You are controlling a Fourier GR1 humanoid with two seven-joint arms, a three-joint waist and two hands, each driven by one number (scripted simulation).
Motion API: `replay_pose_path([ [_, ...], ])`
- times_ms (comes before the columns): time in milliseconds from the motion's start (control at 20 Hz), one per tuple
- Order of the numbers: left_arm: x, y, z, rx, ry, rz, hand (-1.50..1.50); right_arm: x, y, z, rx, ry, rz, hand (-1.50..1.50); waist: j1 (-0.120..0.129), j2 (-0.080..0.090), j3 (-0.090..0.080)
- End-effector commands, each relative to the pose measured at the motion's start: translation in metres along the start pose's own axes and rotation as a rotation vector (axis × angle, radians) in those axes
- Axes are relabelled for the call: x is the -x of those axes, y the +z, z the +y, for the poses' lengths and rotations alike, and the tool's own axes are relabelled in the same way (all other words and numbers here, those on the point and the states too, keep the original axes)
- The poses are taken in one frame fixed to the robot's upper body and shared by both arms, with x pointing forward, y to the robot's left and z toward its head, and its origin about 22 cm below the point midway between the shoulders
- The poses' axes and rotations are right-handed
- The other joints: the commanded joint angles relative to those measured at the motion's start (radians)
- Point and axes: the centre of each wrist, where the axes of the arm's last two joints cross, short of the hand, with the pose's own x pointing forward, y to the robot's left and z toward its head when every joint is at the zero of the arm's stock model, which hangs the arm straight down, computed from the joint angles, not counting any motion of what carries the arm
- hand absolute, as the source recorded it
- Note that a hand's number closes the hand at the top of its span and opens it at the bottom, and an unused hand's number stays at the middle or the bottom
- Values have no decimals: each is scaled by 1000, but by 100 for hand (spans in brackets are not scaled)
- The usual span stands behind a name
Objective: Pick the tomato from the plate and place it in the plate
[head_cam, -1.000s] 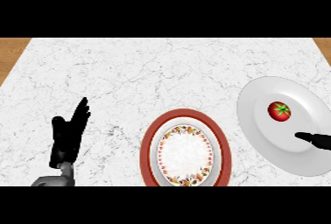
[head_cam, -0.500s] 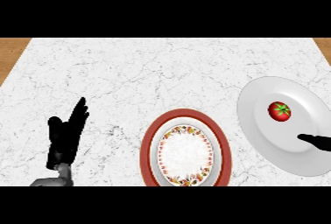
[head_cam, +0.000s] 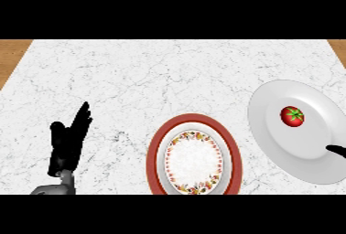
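White plate, right of frame, holds the tomato; the red-rimmed plate, lower centre, holds nothing. Left hand rests open, fingers straight; right hand barely shows, its fingers' state cannot be told.

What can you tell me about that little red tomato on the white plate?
The small round red tomato has a green leafy stem on top, facing up. Its skin looks smooth and glossy. It sits whole near the middle of the plain white round plate at the counter's right side, touching only that plate. A black robot hand shows at the plate's lower right edge, apart from the tomato.
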Motion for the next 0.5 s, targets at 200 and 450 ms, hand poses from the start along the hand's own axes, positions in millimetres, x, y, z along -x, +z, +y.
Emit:
replay_pose_path([
  [200,7,-7,-24,-7,-6,-17,0,16,-1,-24,63,-6,18,-150,0,0,0],
  [450,1,3,-5,7,-1,-10,0,38,8,-43,104,0,12,-150,4,1,0],
])
